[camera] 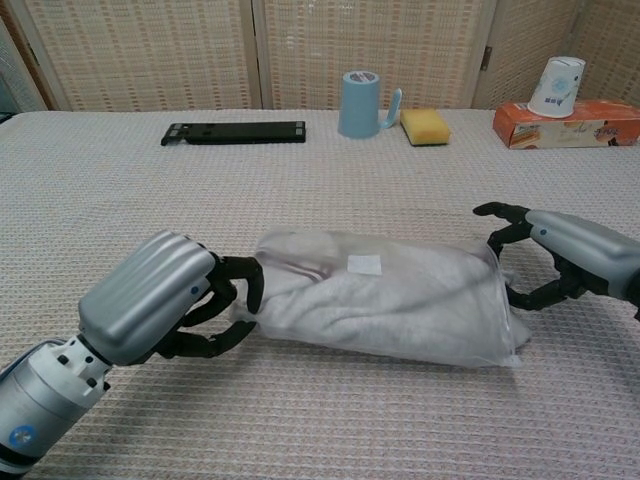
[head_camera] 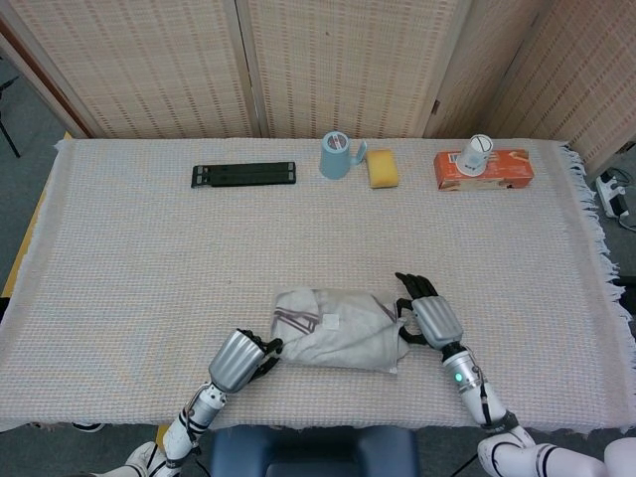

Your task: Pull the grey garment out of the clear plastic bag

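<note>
A: Where's the bag (camera: pixel 385 305)?

B: Near edge of the table (head_camera: pixel 129 248), lying flat, grey garment (camera: pixel 330 295) inside. My left robot hand (camera: pixel 165 305) is at its left end, fingers curled on the closed end. Looks like it's pinching cloth or plastic there, but I can't tell which from either cam.

A: And the right?

B: Right robot hand (camera: pixel 560 255) is at the far end, fingers spread round the open mouth, touching film, not clamped on it. I'd call it released.

A: So how do I do this bit well?

B: IMO close the right on garment only, at the open end, and hold it. Make sure the left has bag, not garment, else both slide together. Then draw right outward, low and slow along the table.
</note>
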`<state>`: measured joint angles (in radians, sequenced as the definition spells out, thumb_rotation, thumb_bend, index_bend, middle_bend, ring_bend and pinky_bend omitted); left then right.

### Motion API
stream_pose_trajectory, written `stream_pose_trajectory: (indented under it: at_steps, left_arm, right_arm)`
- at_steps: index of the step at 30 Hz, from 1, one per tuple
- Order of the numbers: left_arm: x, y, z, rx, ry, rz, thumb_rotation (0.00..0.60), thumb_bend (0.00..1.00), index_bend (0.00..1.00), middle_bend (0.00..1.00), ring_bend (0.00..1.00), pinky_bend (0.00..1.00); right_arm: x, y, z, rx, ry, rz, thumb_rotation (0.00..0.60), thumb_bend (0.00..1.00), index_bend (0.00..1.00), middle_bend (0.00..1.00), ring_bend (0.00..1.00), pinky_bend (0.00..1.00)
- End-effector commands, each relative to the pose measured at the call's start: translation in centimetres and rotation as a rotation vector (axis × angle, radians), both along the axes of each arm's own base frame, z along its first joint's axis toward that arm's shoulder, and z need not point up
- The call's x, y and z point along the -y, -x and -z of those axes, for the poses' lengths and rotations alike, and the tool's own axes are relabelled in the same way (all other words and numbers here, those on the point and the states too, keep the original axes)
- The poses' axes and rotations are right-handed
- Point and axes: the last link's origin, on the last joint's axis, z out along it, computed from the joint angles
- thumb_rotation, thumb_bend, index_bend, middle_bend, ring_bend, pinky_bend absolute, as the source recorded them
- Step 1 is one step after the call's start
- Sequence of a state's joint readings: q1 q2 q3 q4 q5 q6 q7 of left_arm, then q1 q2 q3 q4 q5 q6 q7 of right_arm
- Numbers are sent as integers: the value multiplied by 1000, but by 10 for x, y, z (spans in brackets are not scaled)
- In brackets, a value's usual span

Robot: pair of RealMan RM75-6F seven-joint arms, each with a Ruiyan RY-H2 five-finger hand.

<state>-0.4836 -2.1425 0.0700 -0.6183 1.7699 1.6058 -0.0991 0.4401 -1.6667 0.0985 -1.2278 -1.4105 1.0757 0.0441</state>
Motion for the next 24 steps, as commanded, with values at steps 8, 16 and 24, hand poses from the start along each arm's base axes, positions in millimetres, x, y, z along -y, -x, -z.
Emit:
stream_pose_trajectory:
  at_steps: [8,16,24]
  left_arm:
    - [-11,6,-10,-11,-41,-17,600,638,698,1000,1000,1000]
    - [-33,31,-35,-64,-119,-56,600,635,698,1000,1000,1000]
    - [-51,68,-66,-140,-206,-136,600,634,699,1000,1000,1000]
  right_arm:
    - [-3,14,-27,-64,50,4,600,477,667,49,0,0]
    - [5,36,-74,-126,150,53,600,476,669,53,0,0]
    - [22,60,-114,-162,231,140,600,477,669,55,0,0]
